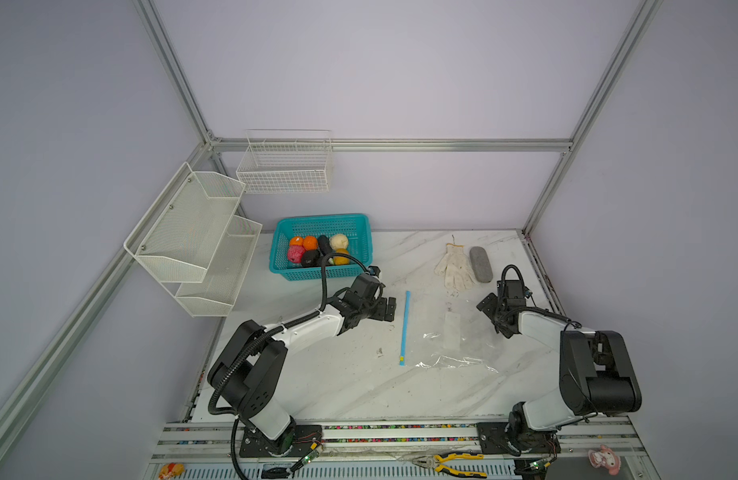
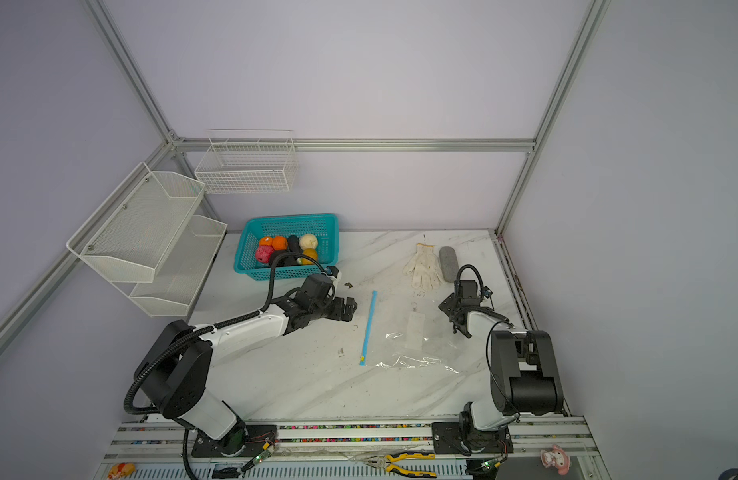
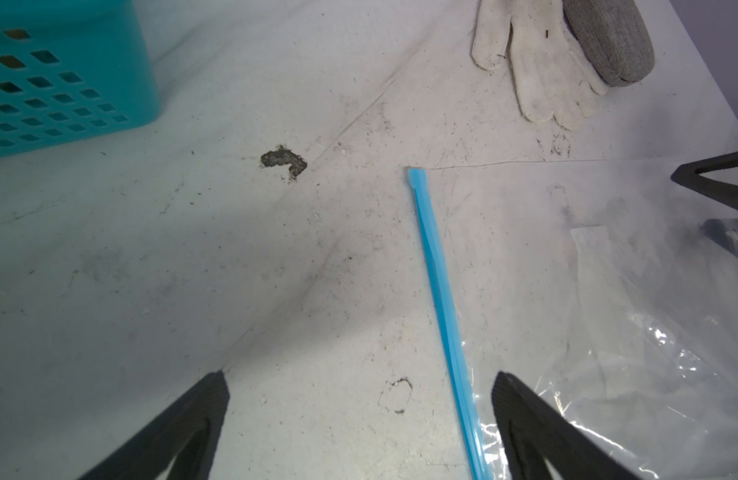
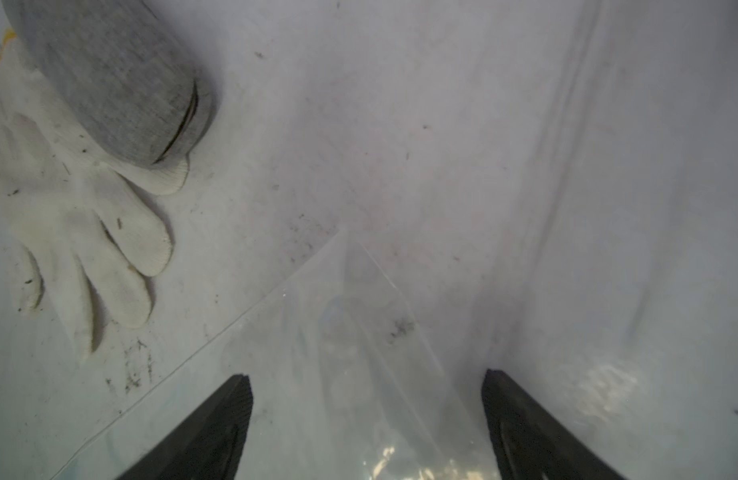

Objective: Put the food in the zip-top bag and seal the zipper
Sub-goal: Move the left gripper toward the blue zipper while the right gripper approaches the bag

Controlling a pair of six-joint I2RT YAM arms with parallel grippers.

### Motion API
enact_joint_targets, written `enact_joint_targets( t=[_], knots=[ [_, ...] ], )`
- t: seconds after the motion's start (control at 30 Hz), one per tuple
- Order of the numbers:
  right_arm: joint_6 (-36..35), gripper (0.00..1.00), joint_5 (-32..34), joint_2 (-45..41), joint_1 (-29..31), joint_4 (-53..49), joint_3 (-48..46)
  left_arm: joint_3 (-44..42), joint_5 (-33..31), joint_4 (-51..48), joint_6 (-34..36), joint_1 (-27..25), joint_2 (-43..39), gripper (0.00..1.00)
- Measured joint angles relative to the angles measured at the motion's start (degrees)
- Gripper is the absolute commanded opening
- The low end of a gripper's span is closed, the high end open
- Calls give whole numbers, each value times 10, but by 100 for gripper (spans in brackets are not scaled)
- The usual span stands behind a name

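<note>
The left tool (image 1: 387, 309) and right tool (image 1: 488, 306), spread and empty, hover at opposite edges of the bag (image 1: 450, 332). All food (image 1: 317, 249) sits in the basket (image 1: 361, 226) beyond the bag; loading and sealing the zipper (image 1: 405, 328) are outstanding.

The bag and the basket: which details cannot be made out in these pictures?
- Bag label: print too small, both top views.
- Blue strip: its yellow slider is cut off by the left wrist view's edge.
- Food in basket: front pieces partly hidden by left arm's cable, top views.
</note>
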Motion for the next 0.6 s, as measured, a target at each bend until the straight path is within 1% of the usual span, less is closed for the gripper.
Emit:
enact_joint_targets(
  t=[0.3,0.4,0.6],
  knots=[
    [0,91,19,55,39,13,49,0,0,10,-1,0,1,100],
    [-2,97,27,66,47,19,59,0,0,12,-2,1,4,100],
    [-15,97,64,71,55,-8,78,0,1,12,-12,2,9,100]
  ],
)
